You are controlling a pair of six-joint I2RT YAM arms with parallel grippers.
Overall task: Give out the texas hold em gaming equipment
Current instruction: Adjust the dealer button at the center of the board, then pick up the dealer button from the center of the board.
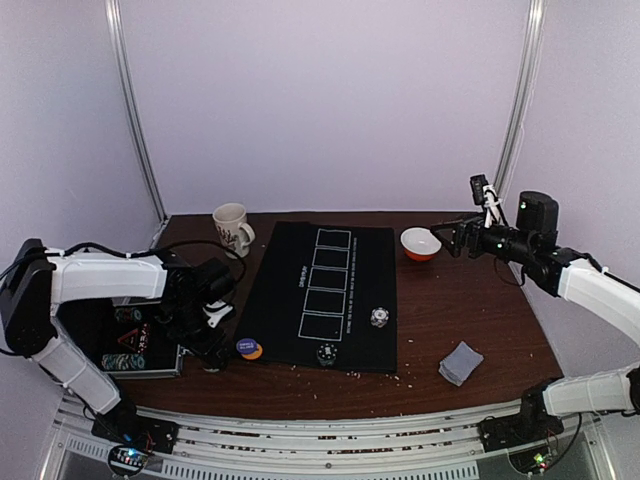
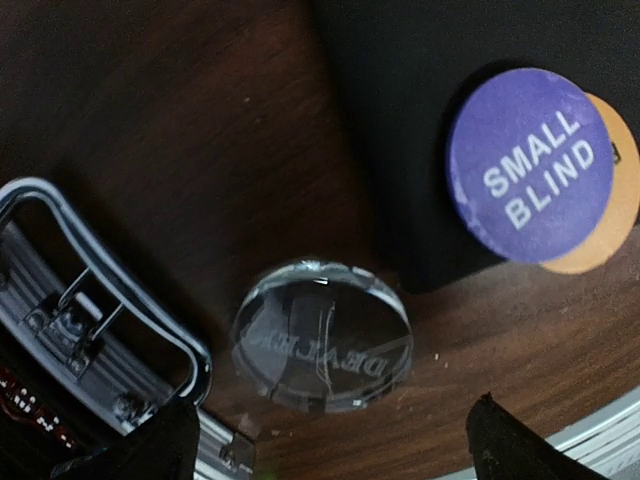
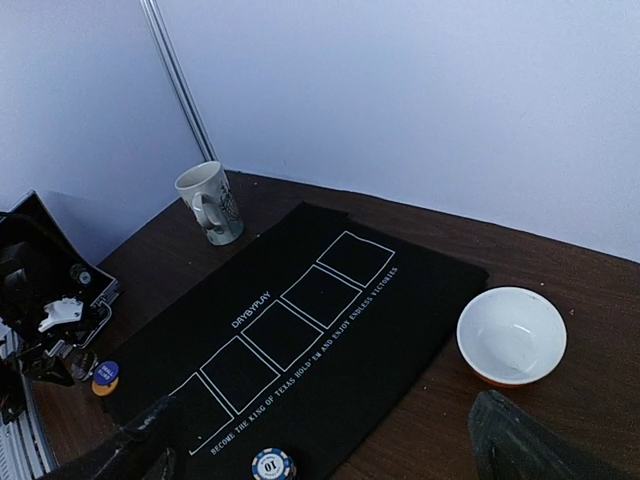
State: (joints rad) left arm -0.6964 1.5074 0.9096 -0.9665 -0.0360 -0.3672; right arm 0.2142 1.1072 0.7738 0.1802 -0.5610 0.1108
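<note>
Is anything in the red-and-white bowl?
No, the bowl shows only its bare white inside in the right wrist view.

You'll find a blue disc lettered SMALL BLIND lying flat on the near left corner of the black mat, overlapping an orange disc beneath it. A clear dealer disc lies on the wooden table just off that corner. Your pale chip and dark chip lie flat on the mat's near part, and the grey-backed stack of cards sits face down on the wood to the mat's right.
</note>
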